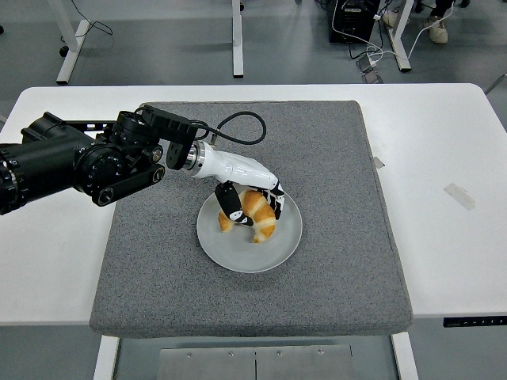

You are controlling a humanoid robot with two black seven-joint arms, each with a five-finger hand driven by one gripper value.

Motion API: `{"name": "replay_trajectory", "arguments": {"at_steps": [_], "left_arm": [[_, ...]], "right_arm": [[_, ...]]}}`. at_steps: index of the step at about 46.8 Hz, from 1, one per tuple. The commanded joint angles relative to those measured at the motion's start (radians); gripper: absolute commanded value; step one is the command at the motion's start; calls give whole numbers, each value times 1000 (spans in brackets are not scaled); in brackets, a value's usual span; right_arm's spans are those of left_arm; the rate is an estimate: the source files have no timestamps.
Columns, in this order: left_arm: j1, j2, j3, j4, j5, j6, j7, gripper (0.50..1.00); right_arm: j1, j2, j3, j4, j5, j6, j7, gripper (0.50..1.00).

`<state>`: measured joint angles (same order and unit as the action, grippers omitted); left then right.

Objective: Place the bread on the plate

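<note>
White table (444, 142) fills the head view, and a big grey mat (341, 237) covers its middle from the far side nearly to the near edge. Beyond the far edge we get grey floor, some desk legs and a tangle of cables. Over on the right side of the table, a small strip of tape (459, 195) lies on the bare white, well apart from the action.

On the mat sits a round grey plate (269, 253), and the left arm (71, 162) reaches in from the left edge, black and bulky, with a cable looping over its wrist. The left hand (252, 199) is down at the plate's far-left part, thumb and fingers wrapped round the bread (255, 212) (a golden croissant, by the look of it). The bread is over the plate's inner area, low against it; whether it actually rests on the surface I can't tell from this angle. The hand's grip is closed on it, dark thumb across the front, fingers curled behind.
</note>
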<state>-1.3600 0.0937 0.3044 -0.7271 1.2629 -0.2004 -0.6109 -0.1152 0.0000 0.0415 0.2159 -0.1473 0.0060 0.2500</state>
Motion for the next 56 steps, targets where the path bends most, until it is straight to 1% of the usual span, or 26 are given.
{"name": "replay_trajectory", "arguments": {"at_steps": [1,5,10,17,29,33,43,49,52,56], "left_arm": [[1,0,-2,0,-5,9,0,861],[4,0,-5,0,-7,18,0,928],[13,0,-8,0,-8,26,0,960],[13,1,-11,0,-42,27,0,972],[-2,6,-13,0,-253,24,0,993],[-2,6,-25,2,-313,24,0,993],[9,14,-73,15,-537,22,0,993],[41,34,-119,18,-775,19,0,993],[62,58,-151,23,-911,19,0,993],[93,87,-212,28,-1054,24,0,993]], "right_arm": [[0,0,-2,0,0,0,0,1000],[-1,0,-2,0,0,0,0,1000],[-1,0,0,0,0,0,0,1000],[0,0,0,0,0,0,0,1000],[0,0,0,2,0,0,0,1000],[0,0,0,3,0,0,0,1000],[-1,0,-2,3,0,0,0,1000],[-3,0,-2,2,0,0,0,1000],[-3,0,-2,2,0,-1,0,1000],[-4,0,-2,2,0,0,0,1000]]}}
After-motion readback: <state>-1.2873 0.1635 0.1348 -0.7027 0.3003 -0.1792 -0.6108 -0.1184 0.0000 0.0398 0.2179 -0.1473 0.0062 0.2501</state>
